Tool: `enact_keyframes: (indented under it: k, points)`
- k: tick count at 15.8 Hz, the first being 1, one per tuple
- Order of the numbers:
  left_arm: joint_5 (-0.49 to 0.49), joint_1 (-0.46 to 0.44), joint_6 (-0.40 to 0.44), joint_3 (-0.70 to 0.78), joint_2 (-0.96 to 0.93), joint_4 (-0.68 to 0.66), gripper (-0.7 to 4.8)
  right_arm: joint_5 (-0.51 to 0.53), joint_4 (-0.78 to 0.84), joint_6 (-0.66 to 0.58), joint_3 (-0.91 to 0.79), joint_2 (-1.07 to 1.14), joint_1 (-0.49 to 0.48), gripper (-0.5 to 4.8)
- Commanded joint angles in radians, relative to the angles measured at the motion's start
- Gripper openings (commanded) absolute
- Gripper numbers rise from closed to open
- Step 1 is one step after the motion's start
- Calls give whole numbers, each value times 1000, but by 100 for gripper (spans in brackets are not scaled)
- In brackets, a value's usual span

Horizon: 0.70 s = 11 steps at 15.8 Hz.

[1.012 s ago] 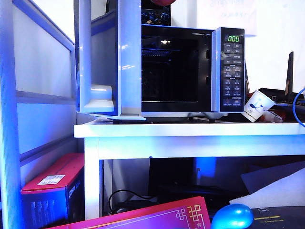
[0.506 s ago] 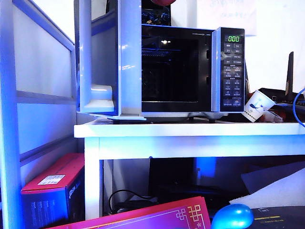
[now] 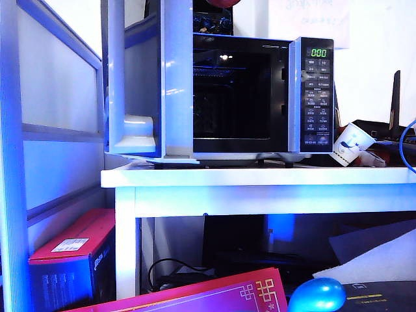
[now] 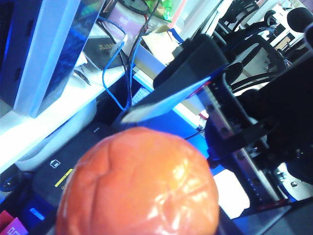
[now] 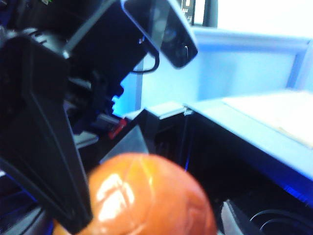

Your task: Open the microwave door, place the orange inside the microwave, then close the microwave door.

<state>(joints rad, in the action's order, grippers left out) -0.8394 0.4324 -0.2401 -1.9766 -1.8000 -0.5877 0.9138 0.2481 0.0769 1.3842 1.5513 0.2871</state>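
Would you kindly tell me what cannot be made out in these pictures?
Left wrist view: the orange fills the foreground, hiding the grip of the left hand; the right hand beyond it, opening unclear.
Right wrist view: blurred; contact with the orange unreadable.
Exterior view: top edge cuts off both hands; only a reddish sliver shows above the microwave.

Glossy orange-red orange (image 4: 139,183); black-and-silver microwave (image 3: 260,94) showing green display digits.

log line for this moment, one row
door open | orange not yet in microwave | orange at left tool and right tool | grip unclear
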Motion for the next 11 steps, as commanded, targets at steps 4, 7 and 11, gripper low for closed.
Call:
enact_keyframes:
  k: [4,7,11]
  points:
    - [-22,2,4,-2,6,10,192,5,-64,-3,3,3,3,479]
    - [-22,3,4,-2,6,10,191,0,-59,-3,3,6,21,479]
    - [-40,4,4,-2,6,9,191,-34,-56,-2,3,9,40,479]
